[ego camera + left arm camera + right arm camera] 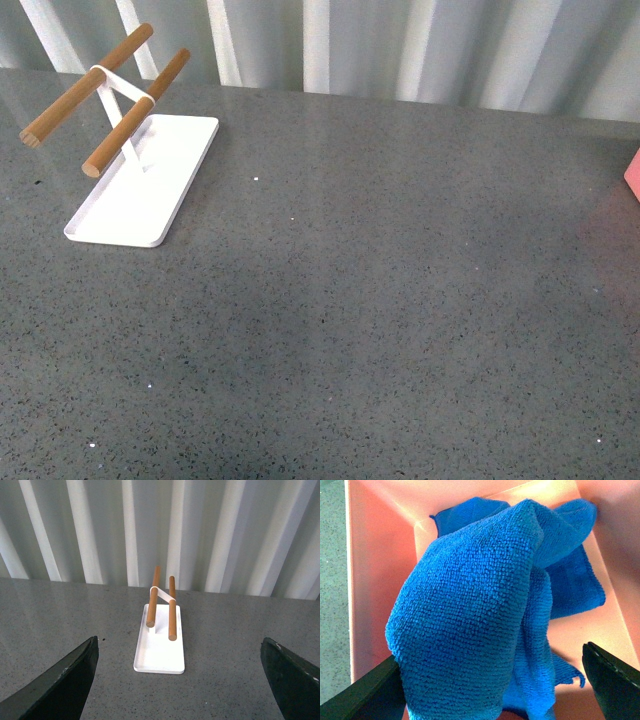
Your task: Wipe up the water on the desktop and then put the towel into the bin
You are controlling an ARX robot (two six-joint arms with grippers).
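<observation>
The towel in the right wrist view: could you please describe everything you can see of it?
The towel is a bright blue microfibre cloth with a looped, nubbly pile and a stitched edge. It is bunched in loose folds, not flat, and lies inside the pink bin, its lower layers on the floor. The right gripper is open, with a finger on either side. It shows in no other view.

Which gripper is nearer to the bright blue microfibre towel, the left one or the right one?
The right. The right gripper hangs directly over the bright blue microfibre towel, which lies in the pink bin. The left gripper faces the white tray rack; no towel there.
</observation>
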